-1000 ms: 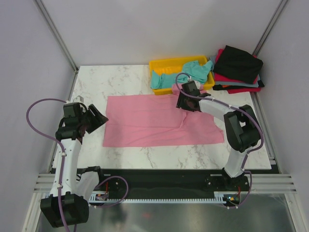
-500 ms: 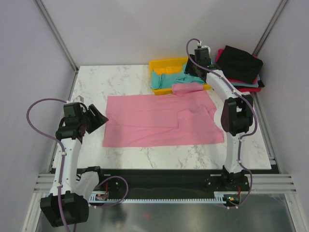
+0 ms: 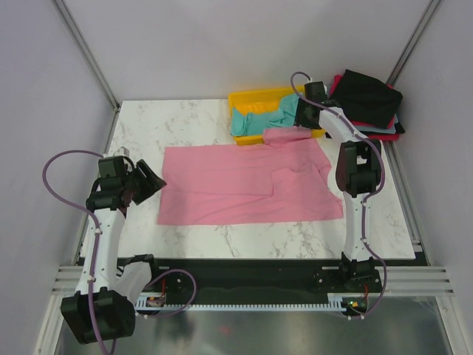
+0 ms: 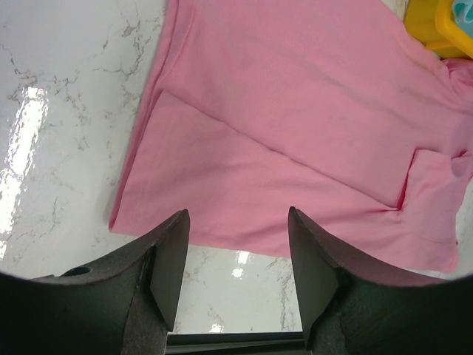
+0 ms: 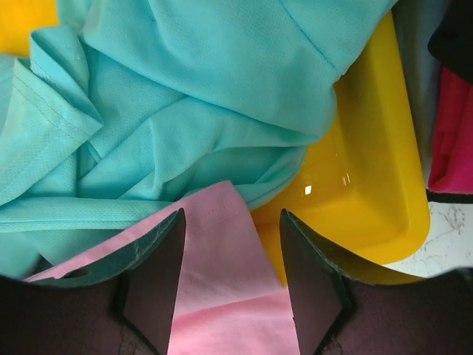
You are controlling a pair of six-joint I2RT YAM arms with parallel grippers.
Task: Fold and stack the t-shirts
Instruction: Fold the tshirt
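Pink t-shirt (image 3: 244,185) flat on desk (image 3: 185,126), sleeve upper right against yellow tray (image 3: 251,94). Right fingers (image 5: 151,288) wide apart over sleeve, probably to tuck it in. Left fingers (image 4: 166,266) wide apart, empty.

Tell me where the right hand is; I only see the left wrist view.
Observer: The right hand is at the tray's near rim, over the pink tee's sleeve.
Operator: Open or shut?
Observer: Open, nothing pinched.
Operator: Anything stacked yet?
Observer: Right of the tray, a black tee tops a pile, with a red tee showing below.
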